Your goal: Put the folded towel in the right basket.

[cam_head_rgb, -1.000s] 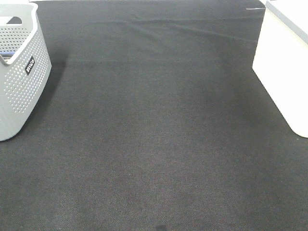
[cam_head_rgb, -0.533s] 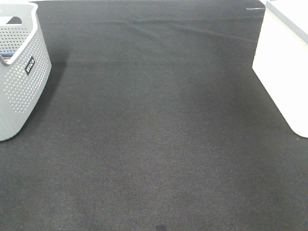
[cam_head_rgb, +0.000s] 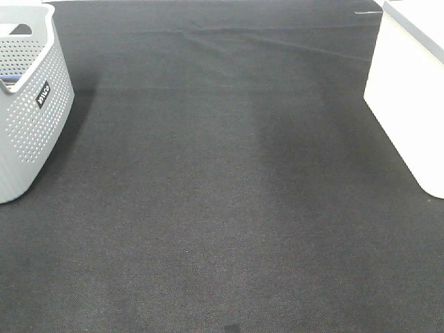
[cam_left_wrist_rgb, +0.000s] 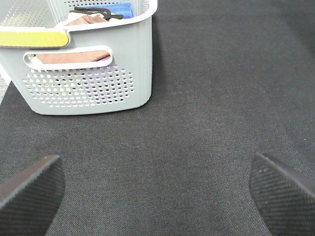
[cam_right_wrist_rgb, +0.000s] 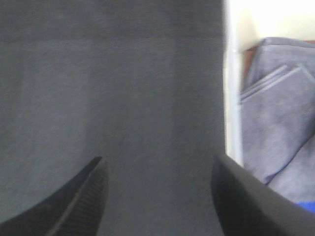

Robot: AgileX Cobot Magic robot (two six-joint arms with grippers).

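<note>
The right basket [cam_head_rgb: 409, 97] is white and stands at the right edge of the black cloth. In the right wrist view its white wall [cam_right_wrist_rgb: 232, 98] shows, and a grey folded towel [cam_right_wrist_rgb: 275, 123] lies inside it. My right gripper [cam_right_wrist_rgb: 157, 196] is open and empty over the cloth just beside that basket; the view is blurred. My left gripper [cam_left_wrist_rgb: 157, 191] is open and empty over the cloth in front of the grey left basket [cam_left_wrist_rgb: 88, 83]. Neither gripper shows in the exterior high view.
The grey perforated basket [cam_head_rgb: 28, 104] stands at the left edge and holds a brownish towel [cam_left_wrist_rgb: 74, 58], a blue item [cam_left_wrist_rgb: 120, 9] and a black item [cam_left_wrist_rgb: 93, 12]. A blue patch [cam_right_wrist_rgb: 305, 206] shows inside the white basket. Black cloth [cam_head_rgb: 222, 194] covers the table.
Nothing on the table has moved. Only a faint shadow band has darkened over the middle of the cloth.
</note>
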